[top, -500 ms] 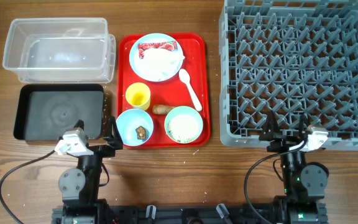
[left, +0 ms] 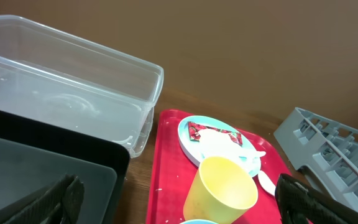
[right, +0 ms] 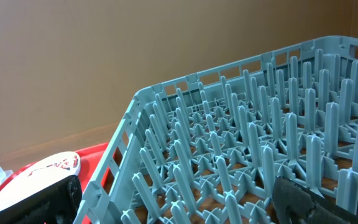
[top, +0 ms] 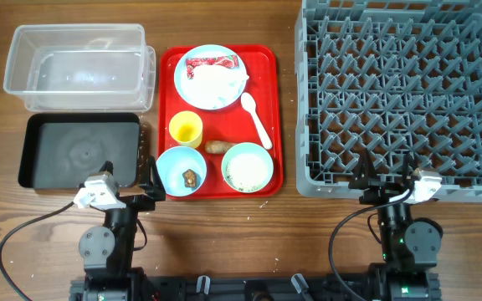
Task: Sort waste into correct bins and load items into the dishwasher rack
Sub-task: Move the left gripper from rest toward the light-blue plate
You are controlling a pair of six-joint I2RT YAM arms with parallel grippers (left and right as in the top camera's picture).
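Overhead: left pincer (top: pixel 130 177), spread and empty, sits just left of the lump bowl (top: pixel 182 170); right pincer (top: pixel 387 177), also spread, is by the rack (top: pixel 333 186), farther off.

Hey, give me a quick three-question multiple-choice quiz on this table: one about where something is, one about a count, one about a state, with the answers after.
1. Where does the white spoon lie?
A. in the grey rack
B. on the red tray
C. in the clear tub

2. How many light blue bowls sit on the red tray?
A. one
B. three
C. two

3. How does the yellow cup stand?
A. upright, mouth up
B. on its side
C. upside down

Answers:
1. B, the spoon rests on the tray's red surface.
2. C, two bowls sit along the tray's near edge.
3. A, the cup's open mouth faces up in the overhead and left wrist views.
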